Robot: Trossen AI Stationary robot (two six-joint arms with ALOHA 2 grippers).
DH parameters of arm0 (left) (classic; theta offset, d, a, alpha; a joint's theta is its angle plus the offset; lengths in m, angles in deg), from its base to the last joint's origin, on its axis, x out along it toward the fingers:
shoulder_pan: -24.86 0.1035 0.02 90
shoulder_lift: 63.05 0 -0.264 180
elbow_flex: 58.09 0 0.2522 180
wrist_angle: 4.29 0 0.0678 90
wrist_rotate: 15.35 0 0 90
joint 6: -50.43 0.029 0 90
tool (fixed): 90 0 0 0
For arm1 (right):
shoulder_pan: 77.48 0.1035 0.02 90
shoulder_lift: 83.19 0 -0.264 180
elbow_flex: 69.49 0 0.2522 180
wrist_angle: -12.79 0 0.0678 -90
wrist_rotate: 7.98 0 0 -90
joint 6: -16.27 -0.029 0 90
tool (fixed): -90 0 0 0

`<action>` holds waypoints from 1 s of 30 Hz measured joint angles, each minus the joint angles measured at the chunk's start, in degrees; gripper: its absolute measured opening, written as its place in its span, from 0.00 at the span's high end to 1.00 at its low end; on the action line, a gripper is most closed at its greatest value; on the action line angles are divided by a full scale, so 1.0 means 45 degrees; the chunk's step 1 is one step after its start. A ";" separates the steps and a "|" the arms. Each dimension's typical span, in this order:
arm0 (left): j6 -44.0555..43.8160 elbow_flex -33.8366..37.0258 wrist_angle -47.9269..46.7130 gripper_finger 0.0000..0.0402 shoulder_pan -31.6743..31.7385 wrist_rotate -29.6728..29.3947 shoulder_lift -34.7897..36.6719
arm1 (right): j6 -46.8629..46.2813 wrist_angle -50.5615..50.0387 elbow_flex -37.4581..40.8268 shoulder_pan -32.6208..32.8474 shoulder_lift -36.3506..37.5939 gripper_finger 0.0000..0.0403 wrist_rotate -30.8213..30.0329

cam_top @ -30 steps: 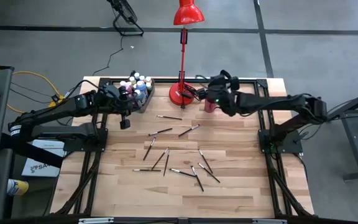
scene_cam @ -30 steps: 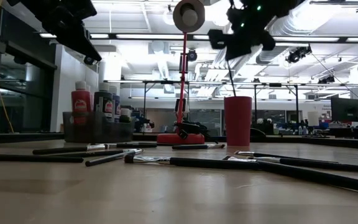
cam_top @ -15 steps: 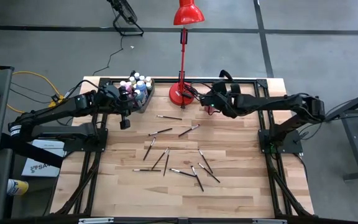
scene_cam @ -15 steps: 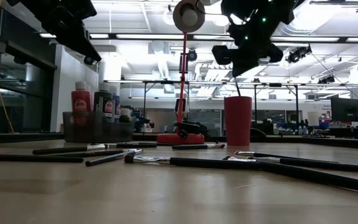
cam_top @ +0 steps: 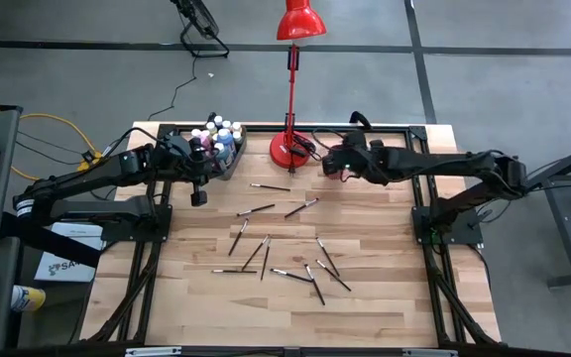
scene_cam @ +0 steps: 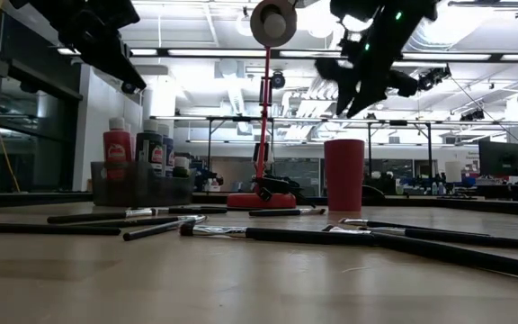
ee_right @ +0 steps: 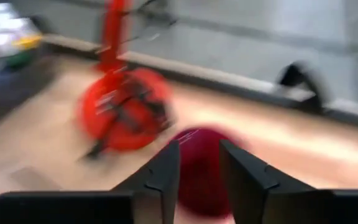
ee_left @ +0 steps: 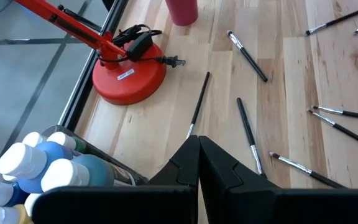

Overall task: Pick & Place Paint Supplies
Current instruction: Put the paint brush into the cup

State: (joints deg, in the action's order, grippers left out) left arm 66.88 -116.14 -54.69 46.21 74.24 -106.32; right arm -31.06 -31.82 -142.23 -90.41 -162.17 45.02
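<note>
About twelve paintbrushes lie loose mid-bench; the paint bottles, too crowded to count, fill the bin near the far-left corner. The left hand, shut and empty, hangs beside the bin. The right hand, fingers slightly parted and holding nothing, hovers over the dark red cup at the far edge.

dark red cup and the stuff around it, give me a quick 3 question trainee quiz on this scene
1. True or false: the left end effector is shut and holds nothing.
2. Which end effector hangs over the dark red cup? A) left B) right C) neither
3. Fill in: the paint bottles stand in the grey ____ at the table's back left.

Key
1. True. Its fingers meet, with nothing between them, beside the bin.
2. B. The right end effector has its fingers parted above the cup, with no paintbrush between them; paintbrushes lie scattered on the table.
3. bin
</note>
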 joint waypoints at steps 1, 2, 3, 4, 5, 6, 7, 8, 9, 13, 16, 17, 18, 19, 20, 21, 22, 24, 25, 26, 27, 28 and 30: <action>0.0009 0.0000 0.0005 1.00 0.0005 0.0005 0.0000 | -0.0239 0.0013 0.0000 0.0001 0.0250 0.72 0.0768; 0.0018 0.0000 0.0001 1.00 0.0004 0.0000 0.0000 | -0.0522 0.0023 -0.0004 0.0005 0.0414 0.70 0.1492; 0.0034 0.0000 0.0002 1.00 0.0001 0.0002 0.0000 | -0.0739 0.0019 -0.0005 0.0009 0.0585 0.70 0.2196; 0.0043 0.0000 0.0005 1.00 0.0001 0.0000 0.0000 | -0.0872 -0.0035 -0.0005 0.0015 0.0741 0.69 0.2921; 0.0050 0.0000 0.0000 1.00 0.0000 0.0000 0.0000 | -0.1035 -0.0112 -0.0005 0.0027 0.0837 0.69 0.3675; 0.0081 0.0000 0.0005 1.00 0.0005 0.0000 0.0000 | -0.1357 -0.0168 -0.0005 0.0057 0.0906 0.70 0.4386; 0.0187 0.0000 0.0005 1.00 0.0004 0.0000 0.0000 | -0.1821 -0.0242 -0.0005 0.0083 0.0961 0.70 0.5113; 0.0293 0.0000 0.0001 1.00 0.0005 0.0000 0.0000 | -0.2391 -0.0403 -0.0006 0.0115 0.0991 0.70 0.5838; 0.0356 0.0000 0.0005 1.00 0.0002 0.0005 0.0000 | -0.2912 -0.0592 -0.0008 0.0161 0.0995 0.71 0.6544; 0.0709 0.0000 0.0005 1.00 0.0005 0.0000 0.0000 | -0.4044 -0.0841 -0.0005 0.0814 0.0824 0.73 0.8402; 0.1012 0.0000 -0.0009 1.00 0.0005 0.0011 0.0000 | -0.4109 -0.0757 -0.0005 0.1615 0.0786 0.73 0.8517; 0.1080 -0.0001 -0.0052 1.00 0.0005 0.0038 0.0000 | -0.4109 -0.0596 -0.0005 0.1923 0.0744 0.73 0.8317; 0.1186 -0.0005 -0.0164 1.00 0.0001 0.0071 0.0000 | -0.4109 -0.0374 -0.0005 0.2214 0.0737 0.73 0.8070; 0.1345 -0.0005 -0.0291 1.00 0.0003 0.0130 0.0000 | -0.4109 -0.0096 -0.0005 0.2536 0.0721 0.73 0.7839; 0.1477 -0.0005 -0.0388 1.00 0.0005 0.0195 0.0000 | -0.4104 0.0229 -0.0005 0.2856 0.0713 0.73 0.7636; 0.1648 -0.0005 -0.0474 1.00 0.0005 0.0243 0.0000 | -0.4109 0.0606 -0.0005 0.3142 0.0708 0.73 0.7443; 0.1762 -0.0005 -0.0601 1.00 0.0000 0.0245 0.0000 | -0.4134 0.0995 -0.0005 0.3417 0.0708 0.74 0.7252; 0.1978 -0.0005 -0.0809 1.00 0.0002 0.0248 0.0000 | -0.4211 0.1624 -0.0005 0.3879 0.0708 0.75 0.6926; 0.1991 -0.0005 -0.0824 1.00 0.0001 0.0243 0.0000 | -0.4226 0.1931 -0.0005 0.4055 0.0708 0.75 0.6820; 0.2000 -0.0005 -0.0875 1.00 0.0000 0.0243 0.0000 | -0.4240 0.2279 -0.0005 0.4208 0.0708 0.76 0.6715; 0.2000 -0.0005 -0.0936 1.00 0.0000 0.0238 0.0000 | -0.4240 0.2628 -0.0005 0.4338 0.0708 0.77 0.6595; 0.2005 -0.0005 -0.0939 1.00 0.0005 0.0238 0.0000 | -0.4240 0.2992 -0.0005 0.4451 0.0708 0.78 0.6477; 0.2005 -0.0005 -0.0866 1.00 0.0003 0.0238 0.0000 | -0.4231 0.3672 -0.0005 0.4640 0.0708 0.80 0.6355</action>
State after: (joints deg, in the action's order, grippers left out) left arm 75.91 -116.17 -58.59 46.22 75.31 -106.32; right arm -50.10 -15.29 -142.25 -69.53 -158.98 73.61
